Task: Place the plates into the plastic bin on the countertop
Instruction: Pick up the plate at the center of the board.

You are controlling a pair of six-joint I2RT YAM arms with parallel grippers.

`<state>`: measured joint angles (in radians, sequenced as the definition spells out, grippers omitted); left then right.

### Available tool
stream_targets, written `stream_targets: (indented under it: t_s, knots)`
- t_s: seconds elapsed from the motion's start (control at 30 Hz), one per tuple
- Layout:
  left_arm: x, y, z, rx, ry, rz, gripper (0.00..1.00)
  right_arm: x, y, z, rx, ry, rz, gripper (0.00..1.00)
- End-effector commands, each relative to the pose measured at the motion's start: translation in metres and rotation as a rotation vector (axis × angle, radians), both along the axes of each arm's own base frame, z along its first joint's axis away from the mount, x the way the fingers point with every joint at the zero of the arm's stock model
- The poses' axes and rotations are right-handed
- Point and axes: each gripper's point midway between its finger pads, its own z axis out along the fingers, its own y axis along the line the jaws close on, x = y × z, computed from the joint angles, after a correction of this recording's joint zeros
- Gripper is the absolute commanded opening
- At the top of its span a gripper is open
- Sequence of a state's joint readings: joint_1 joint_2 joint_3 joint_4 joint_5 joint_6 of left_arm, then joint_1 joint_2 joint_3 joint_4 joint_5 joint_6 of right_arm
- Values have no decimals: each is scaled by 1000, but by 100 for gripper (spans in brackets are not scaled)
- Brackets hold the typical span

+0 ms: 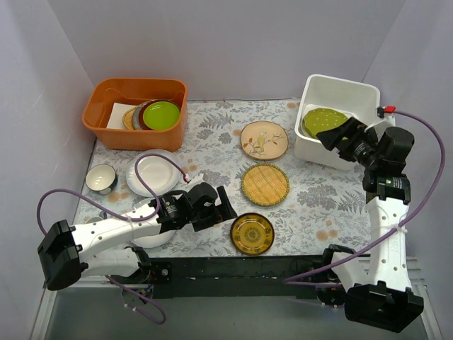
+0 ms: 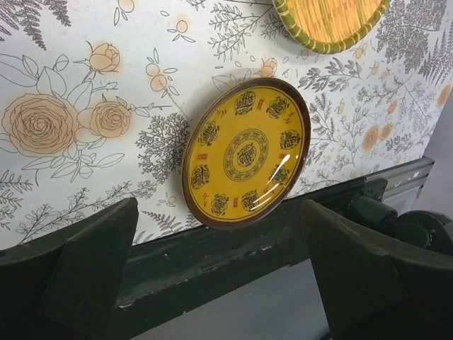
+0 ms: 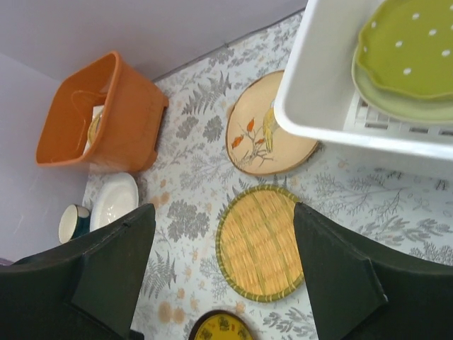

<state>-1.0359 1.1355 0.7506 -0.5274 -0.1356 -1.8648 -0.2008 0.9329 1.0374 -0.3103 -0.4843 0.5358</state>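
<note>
On the fern-printed countertop [image 1: 212, 142] lie an amber patterned plate [image 1: 253, 233] [image 2: 246, 154] [image 3: 221, 327], a yellow woven-look plate [image 1: 265, 184] [image 2: 329, 21] [image 3: 260, 242] and a tan bird plate [image 1: 264, 139] [image 3: 265, 127]. White plates [image 1: 157, 172] [image 3: 113, 200] sit at the left, partly under the left arm. A dotted lime-green plate [image 1: 324, 120] [image 3: 410, 46] rests on another plate inside the white plastic bin [image 1: 340, 88] [image 3: 311, 85]. My left gripper [image 1: 225, 204] [image 2: 218, 207] is open, just left of the amber plate. My right gripper [image 1: 338, 134] [image 3: 223, 207] hangs open and empty over the bin's front edge.
An orange tub [image 1: 134, 106] [image 3: 117, 113] at the back left holds stacked plates with a plain lime-green one [image 1: 161, 115] on top. A small dark-rimmed bowl [image 1: 101, 178] [image 3: 71, 221] stands at the far left. A black rail [image 1: 233, 268] [image 2: 212, 262] borders the near edge.
</note>
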Motion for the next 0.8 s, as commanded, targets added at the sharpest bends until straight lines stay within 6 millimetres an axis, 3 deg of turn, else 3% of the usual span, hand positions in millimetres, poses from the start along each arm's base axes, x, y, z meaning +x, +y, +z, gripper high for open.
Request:
stream_targets:
  t_s: [0.0,0.03,0.3,0.5,0.53,0.57,0.6,0.77]
  knots:
    - [6,4,2,7,-17,33,98,-23,10,-23,-20,38,53,86]
    - [7,2,2,7,-15,39,98,-28,12,-36,-13,68,60,86]
    - [28,-22,2,-8,-20,36,98,-62,21,-77,-18,134,98,86]
    - [70,-47,8,-20,-25,15,98,-82,25,-117,-28,199,115,86]
    - [84,-52,19,-43,-46,22,98,-83,20,-121,-67,192,103,86]
    - [89,-55,15,-40,-30,11,98,-84,20,-126,-75,201,101,86]
    - [100,-53,16,-35,-41,11,98,-88,20,-137,-72,224,103,86]
    - [143,-64,19,-60,-46,1,98,-98,25,-159,-51,249,118,86]
